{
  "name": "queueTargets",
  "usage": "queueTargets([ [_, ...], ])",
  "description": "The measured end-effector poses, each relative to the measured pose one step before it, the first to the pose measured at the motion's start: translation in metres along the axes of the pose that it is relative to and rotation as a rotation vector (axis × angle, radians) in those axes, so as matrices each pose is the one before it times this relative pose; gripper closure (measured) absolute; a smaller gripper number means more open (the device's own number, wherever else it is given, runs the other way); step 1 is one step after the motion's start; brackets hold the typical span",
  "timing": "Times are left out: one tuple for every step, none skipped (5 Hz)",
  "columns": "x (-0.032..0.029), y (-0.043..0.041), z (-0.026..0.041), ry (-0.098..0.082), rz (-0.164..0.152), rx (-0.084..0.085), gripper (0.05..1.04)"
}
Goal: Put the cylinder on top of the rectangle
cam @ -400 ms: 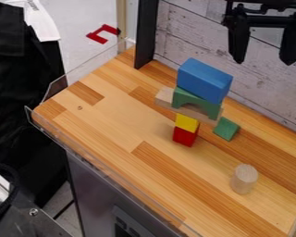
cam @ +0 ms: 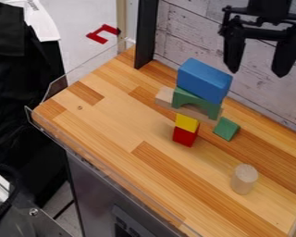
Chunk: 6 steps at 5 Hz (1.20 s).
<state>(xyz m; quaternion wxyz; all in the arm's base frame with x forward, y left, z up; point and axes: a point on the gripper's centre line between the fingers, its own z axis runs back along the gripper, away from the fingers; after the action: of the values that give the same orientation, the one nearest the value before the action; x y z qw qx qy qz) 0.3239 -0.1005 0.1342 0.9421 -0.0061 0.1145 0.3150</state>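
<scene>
One wood-strip counter [cam: 116,125]: beneath blue block [cam: 203,79]
Plank wall [cam: 190,34]: behind blue block
Black post [cam: 146,34]: left of blue block
Gripper [cam: 257,73]: right of blue block, fingers spread

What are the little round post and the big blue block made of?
The round post looks like bare, unpainted wood: it is pale tan with faint grain. The blue block is probably painted wood, since its colour is even and rather matte, but no grain shows, so it might be plastic.
</scene>
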Motion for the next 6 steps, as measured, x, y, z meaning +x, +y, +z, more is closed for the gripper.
queueTargets([
  [-0.01093, -0.01097, 0.00150, -0.0220, -0.0388, 0.0448, 0.083],
  [-0.00500, -0.00433, 0.00058, -0.0174, -0.0223, 0.0111, 0.083],
  [-0.01078, -0.00184, -0.02444, 0.0603, -0.1276, -0.0107, 0.083],
  [-0.00352, 0.00470, -0.02420, 0.0600, -0.0860, -0.0194, 0.084],
  [-0.00351, 0.00462, -0.02431, 0.0801, 0.0161, 0.0241, 0.083],
  [-0.00057, 0.00019, -0.01306, 0.0359, 0.0063, -0.0056, 0.084],
])
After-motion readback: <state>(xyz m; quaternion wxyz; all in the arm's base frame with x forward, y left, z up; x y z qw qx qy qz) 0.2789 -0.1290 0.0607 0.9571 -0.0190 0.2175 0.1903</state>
